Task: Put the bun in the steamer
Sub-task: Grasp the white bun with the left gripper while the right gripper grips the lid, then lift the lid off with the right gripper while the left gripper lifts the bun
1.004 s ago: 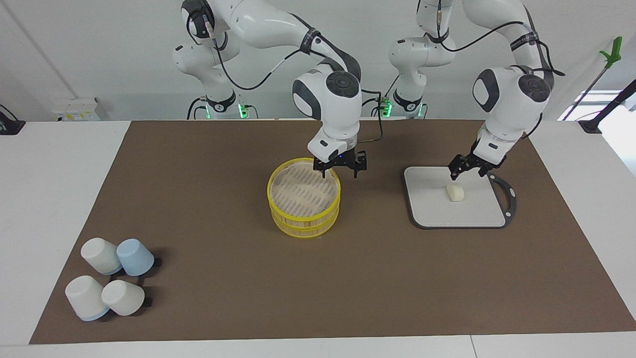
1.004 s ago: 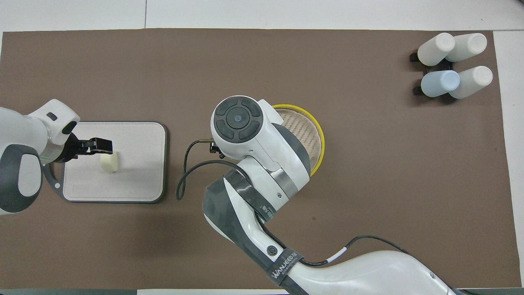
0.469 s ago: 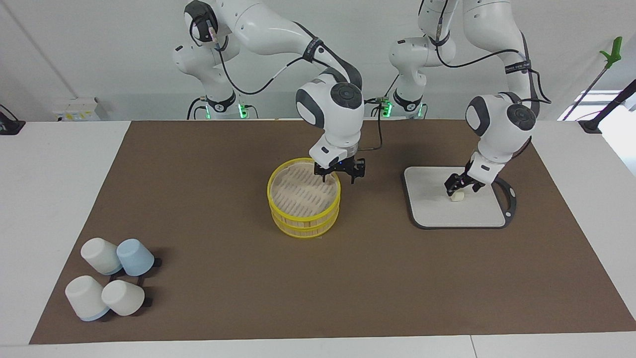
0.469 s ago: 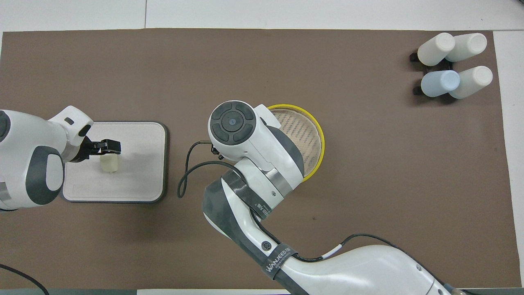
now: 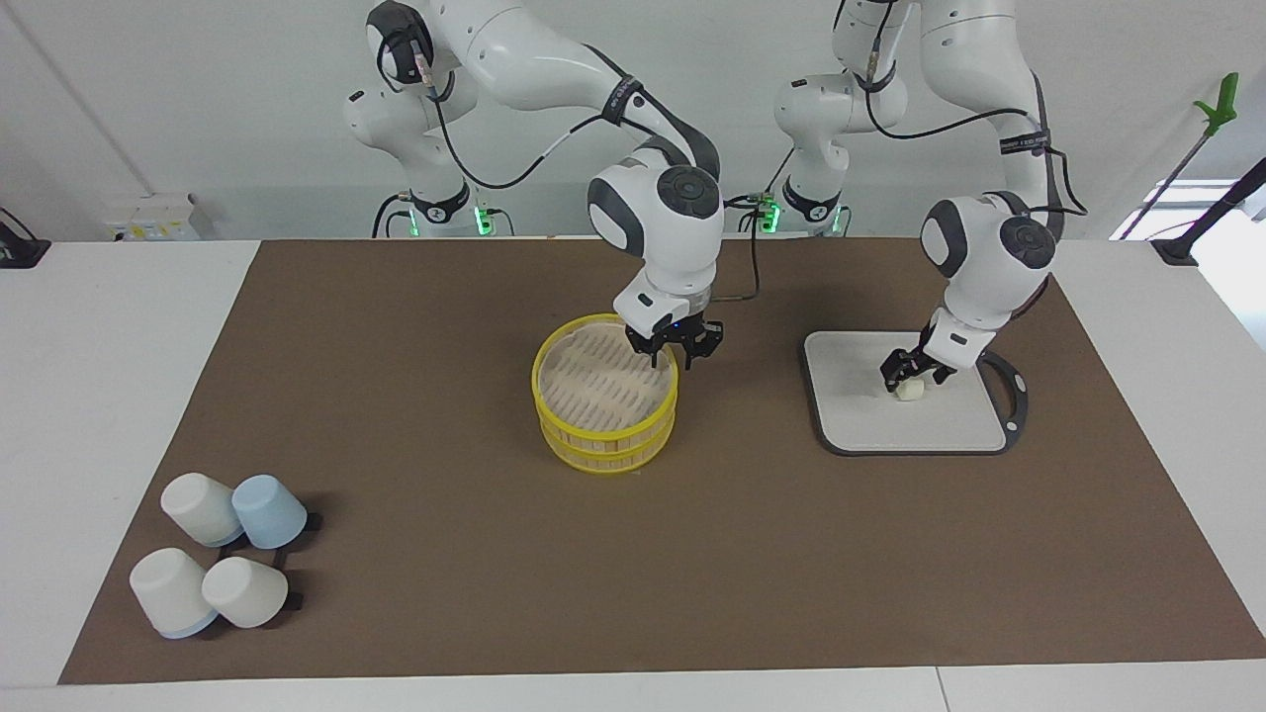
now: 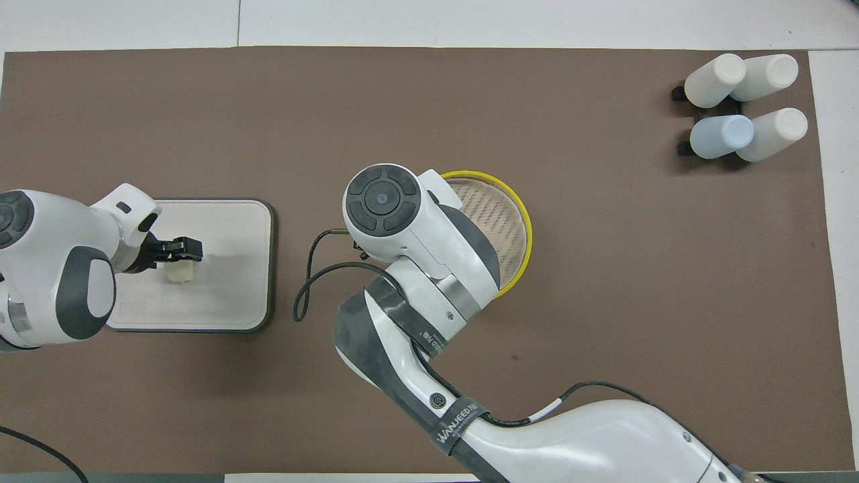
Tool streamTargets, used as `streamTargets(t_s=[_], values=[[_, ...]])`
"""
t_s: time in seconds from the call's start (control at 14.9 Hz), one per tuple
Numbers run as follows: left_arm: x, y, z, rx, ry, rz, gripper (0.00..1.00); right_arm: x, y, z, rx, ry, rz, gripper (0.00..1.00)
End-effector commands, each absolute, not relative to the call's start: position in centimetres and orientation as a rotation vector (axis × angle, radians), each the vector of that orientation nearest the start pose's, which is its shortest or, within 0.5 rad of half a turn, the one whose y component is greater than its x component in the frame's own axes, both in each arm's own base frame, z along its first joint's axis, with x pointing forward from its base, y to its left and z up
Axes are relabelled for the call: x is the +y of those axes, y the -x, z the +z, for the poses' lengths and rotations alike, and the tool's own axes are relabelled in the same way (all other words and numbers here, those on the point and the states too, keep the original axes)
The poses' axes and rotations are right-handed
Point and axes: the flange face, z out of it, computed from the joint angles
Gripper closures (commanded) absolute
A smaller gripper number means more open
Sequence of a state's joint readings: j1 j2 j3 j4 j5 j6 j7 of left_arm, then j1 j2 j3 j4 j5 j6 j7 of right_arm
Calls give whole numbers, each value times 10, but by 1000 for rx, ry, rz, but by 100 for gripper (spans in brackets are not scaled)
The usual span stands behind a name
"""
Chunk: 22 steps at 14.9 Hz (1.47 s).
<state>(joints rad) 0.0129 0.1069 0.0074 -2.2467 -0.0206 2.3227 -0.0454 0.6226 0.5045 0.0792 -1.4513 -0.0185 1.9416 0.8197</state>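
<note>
The bun (image 5: 909, 391), a smooth cream-white pillow of dough, lies on the flat grey board (image 5: 860, 415) with its black rim, directly under the left claw (image 5: 911, 370). That claw has dropped onto it since a second ago and its fingers now straddle the lump; I cannot tell whether they grip it. The right claw (image 5: 676, 346) sits at the bright yellow rim of the round bamboo steamer (image 5: 604, 392), fingers drawn closer than before; whether they clamp the rim is unclear.
</note>
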Motion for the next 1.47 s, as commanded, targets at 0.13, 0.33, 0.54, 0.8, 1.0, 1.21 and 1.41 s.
streamTargets(t_s=[0.13, 0.33, 0.54, 0.8, 1.0, 1.21, 1.41], values=[[11, -526, 314, -125, 3139, 43, 62, 435, -546, 418, 229, 3158, 59, 100], [10, -529, 316, -120, 3139, 39, 79, 405, -569, 469, 224, 3137, 40, 100], [0, -551, 339, -131, 3137, 77, 79, 343, -593, 524, 127, 3106, -57, 100], [-77, -586, 411, -293, 3138, 138, 78, 211, -625, 558, -114, 3141, -30, 100], [-189, -592, 441, -444, 3200, 130, 77, 122, -644, 562, -269, 3127, -18, 100], [-301, -564, 455, -494, 3229, 130, 77, 70, -652, 560, -370, 3117, -18, 100], [-413, -576, 437, -595, 3211, 169, 77, 44, -654, 559, -392, 3113, -7, 100]])
